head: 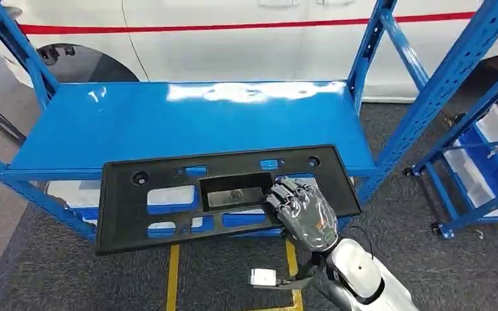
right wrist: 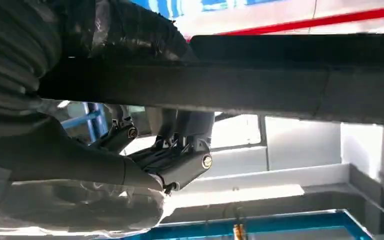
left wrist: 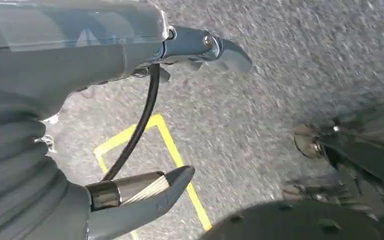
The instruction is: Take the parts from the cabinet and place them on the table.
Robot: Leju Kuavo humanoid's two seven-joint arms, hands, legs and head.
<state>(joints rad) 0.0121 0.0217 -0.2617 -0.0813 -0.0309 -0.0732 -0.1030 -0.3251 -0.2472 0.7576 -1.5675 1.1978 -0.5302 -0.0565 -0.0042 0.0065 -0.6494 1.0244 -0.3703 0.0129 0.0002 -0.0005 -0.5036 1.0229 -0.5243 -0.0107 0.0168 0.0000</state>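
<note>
Nearest us in the head view, our right hand grips the black panel at its near edge, toward 5 o'clock of the part, fingers curled over into the central recess. That panel hangs out past the front of the blue shelf, still partly over it. To lift well, we judge we should keep it level and draw it straight back, since the far, unsupported end may sag.

Left wrist view: our left hand hangs above grey floor, fingers apart, holding nothing.

Right wrist view: the dark panel sits clamped between thumb and fingers.
</note>
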